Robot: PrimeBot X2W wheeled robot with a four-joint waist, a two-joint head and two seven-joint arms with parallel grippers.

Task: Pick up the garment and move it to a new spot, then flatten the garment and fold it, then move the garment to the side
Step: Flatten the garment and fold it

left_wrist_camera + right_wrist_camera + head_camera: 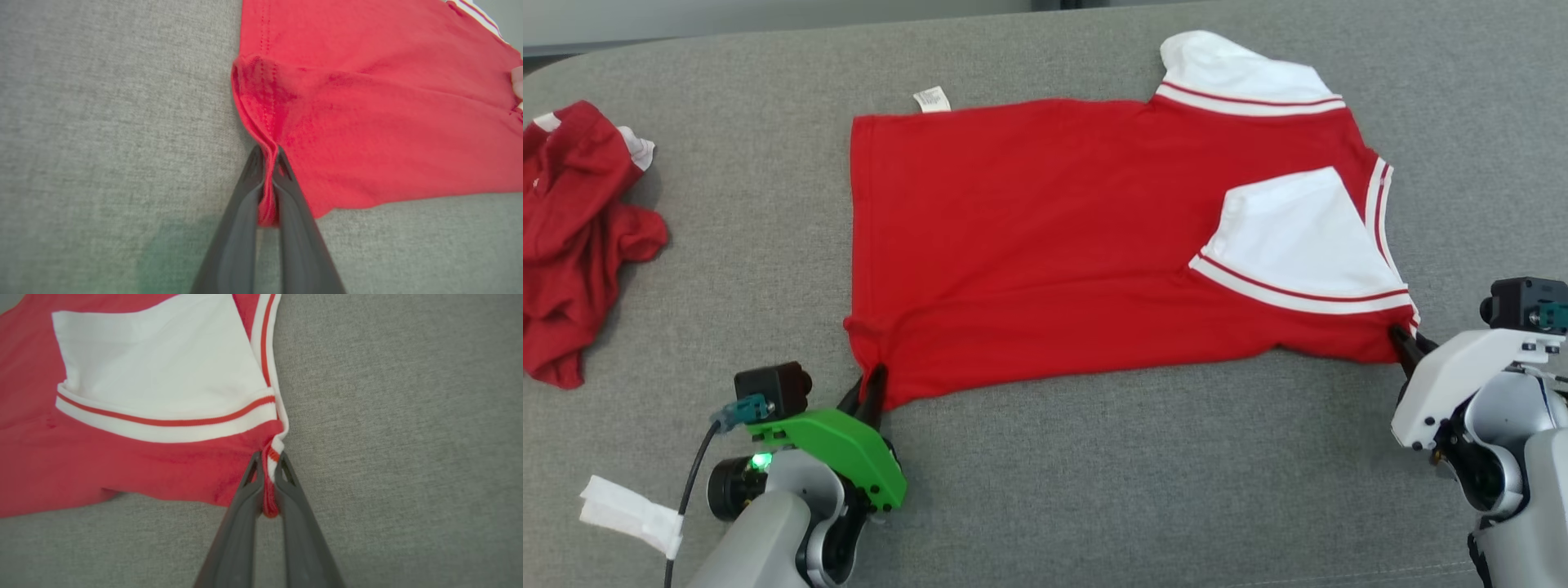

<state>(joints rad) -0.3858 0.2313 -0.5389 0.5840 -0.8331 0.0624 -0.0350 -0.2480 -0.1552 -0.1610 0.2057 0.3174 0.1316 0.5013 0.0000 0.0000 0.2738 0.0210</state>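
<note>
The garment is a red shirt with white, red-striped sleeves, spread flat across the grey cushion with one sleeve folded onto its body. My left gripper is shut on the near left hem corner; in the left wrist view a bunched red fold is pinched between the two dark fingers. My right gripper is shut on the near right corner by the striped collar edge, the cloth squeezed between its fingers.
A second red garment lies crumpled at the far left of the grey cushion. A white folded tag or tape lies at the lower left. A small white label sticks out behind the shirt.
</note>
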